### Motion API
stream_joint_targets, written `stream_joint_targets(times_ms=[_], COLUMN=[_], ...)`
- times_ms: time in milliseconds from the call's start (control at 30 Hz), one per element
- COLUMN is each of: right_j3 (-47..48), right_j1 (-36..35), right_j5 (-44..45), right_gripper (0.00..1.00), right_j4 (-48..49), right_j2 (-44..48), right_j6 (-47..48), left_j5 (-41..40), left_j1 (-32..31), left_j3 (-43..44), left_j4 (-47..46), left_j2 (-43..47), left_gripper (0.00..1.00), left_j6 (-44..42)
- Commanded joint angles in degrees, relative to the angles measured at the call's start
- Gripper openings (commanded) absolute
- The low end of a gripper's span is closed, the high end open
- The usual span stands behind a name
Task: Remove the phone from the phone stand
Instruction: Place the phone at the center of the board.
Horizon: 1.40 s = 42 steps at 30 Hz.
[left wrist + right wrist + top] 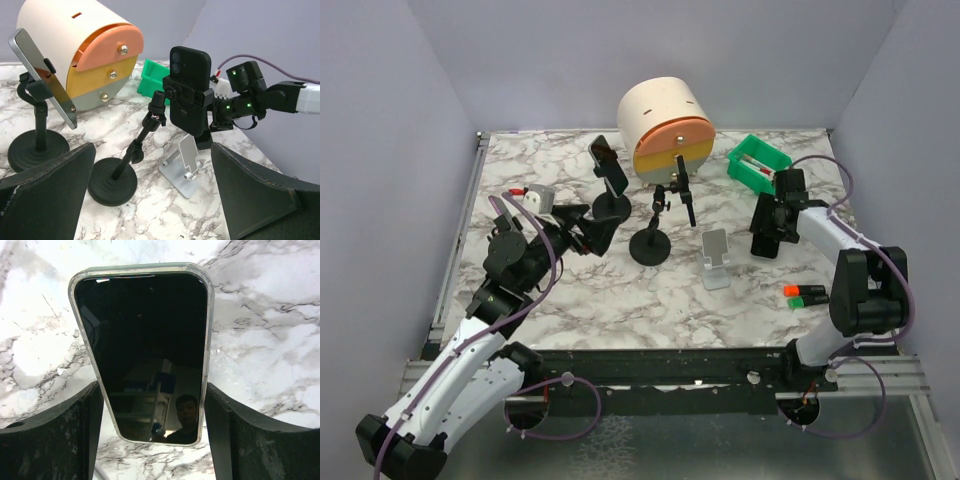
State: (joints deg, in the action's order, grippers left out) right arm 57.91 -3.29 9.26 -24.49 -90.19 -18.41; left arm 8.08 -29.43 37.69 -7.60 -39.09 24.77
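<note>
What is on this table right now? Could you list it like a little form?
left fingers: open, holding nothing
right fingers: closed on a clear-cased phone, over the marble table
silver stand: empty
left black stand: clamps a silver-edged phone
middle black stand: clamps a black phone
also there: drawer box, green bin, markers

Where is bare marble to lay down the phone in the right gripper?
Widest bare marble: along the near edge, in front of the silver stand, left of the markers. A smaller patch in the back-left corner. Crowded: the middle band with both black stands, drawer unit and green bin.
</note>
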Motion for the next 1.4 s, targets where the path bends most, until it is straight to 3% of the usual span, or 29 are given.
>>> stream_joint_targets(times_ms=[0, 233, 467, 600, 833, 1000, 1133, 1367], right_j3=[1.97, 3.12, 3.62, 3.88, 3.93, 3.32, 0.32, -12.56], right_j1=[0.21, 0.21, 0.21, 0.21, 0.21, 0.21, -0.38, -10.71], right_j5=[-3.50, -5.61, -5.04, -2.99, -0.77, 2.78, 1.58, -1.96], right_gripper=[0.55, 0.55, 0.62, 0.71, 0.99, 1.00, 1.00, 0.96], right_j4=[0.03, -0.58, -1.25, -1.52, -1.26, -0.26, 1.78, 4.54], right_j2=[-3.71, -7.41, -10.14, -11.45, -9.91, -0.80, 11.95, 35.73], right_j6=[2.09, 2.42, 1.88, 1.14, -0.83, -3.19, -3.95, -2.09], left_j5=[-1.26, -1.25, -0.95, -1.04, -1.88, -2.10, -2.82, -2.64], left_j1=[-0.70, -1.41, -1.59, -1.81, -2.19, -2.46, -2.47, -2.47], left_j3=[0.80, 1.07, 1.07, 0.99, 1.19, 1.07, 0.91, 0.53], left_j4=[-0.24, 0.04, -0.05, 0.01, 0.61, 0.56, 0.58, -0.04], left_j2=[0.92, 1.03, 0.90, 0.81, 0.12, -0.36, -0.59, -2.78], left_gripper=[0.99, 0.99, 0.99, 0.99, 0.99, 0.99, 0.99, 0.99], left_j6=[-0.60, -1.30, -1.04, -1.13, -1.21, -1.56, -1.83, -2.05])
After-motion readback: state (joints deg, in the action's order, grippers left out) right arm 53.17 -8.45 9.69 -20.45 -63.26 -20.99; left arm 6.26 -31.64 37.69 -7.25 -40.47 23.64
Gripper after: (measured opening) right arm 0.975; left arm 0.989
